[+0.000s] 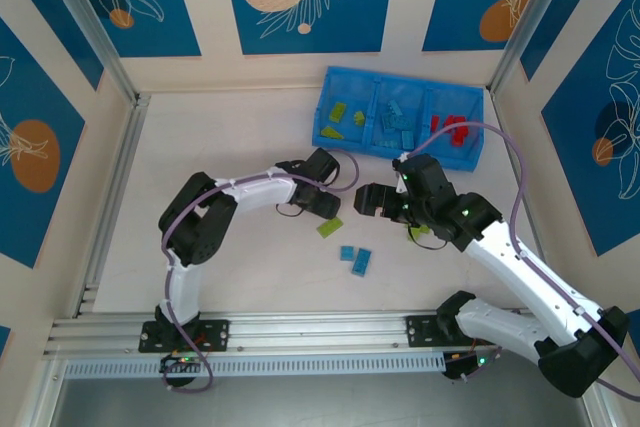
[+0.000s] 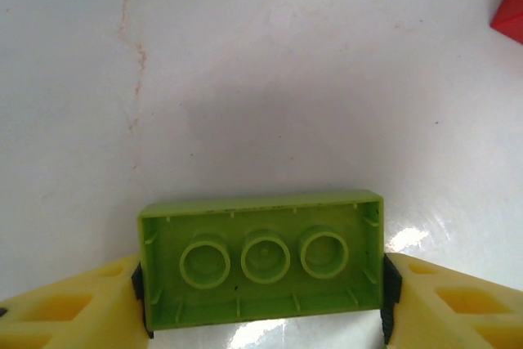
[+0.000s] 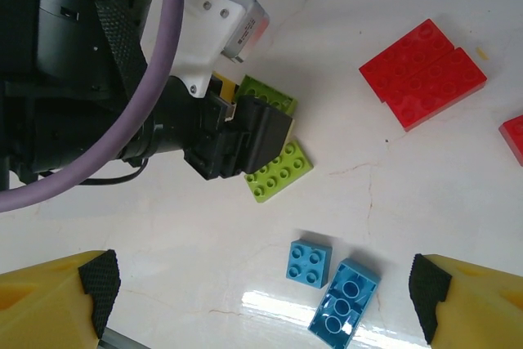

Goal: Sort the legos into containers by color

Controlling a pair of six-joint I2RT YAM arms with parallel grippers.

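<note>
1. Left pincer (image 2: 263, 285) is about two-thirds open, holding a lime brick (image 2: 261, 255), with one black pad on each short end. The brick's hollow underside, with three round tubes, faces the wrist camera.
2. Right pincer (image 3: 263, 288) is spread wide with nothing between its fingers. In the top view it faces the left pincer from 3 o'clock.
3. Blue tray (image 1: 326, 97) sits at 1 o'clock from the left pincer, near the far wall. Its left compartment has lime legos (image 1: 338, 119), the middle has light blue legos (image 1: 395, 122), and the right has red legos (image 1: 455, 130).
4. Two red bricks (image 3: 423, 71) lie touching side by side on the white table (image 3: 392, 202), at 2 o'clock in the right wrist view.
5. Long blue brick (image 3: 343, 310), underside up, lies just beside a small square blue brick (image 3: 309, 261), studs up. Both are at 5 o'clock from the held brick.
</note>
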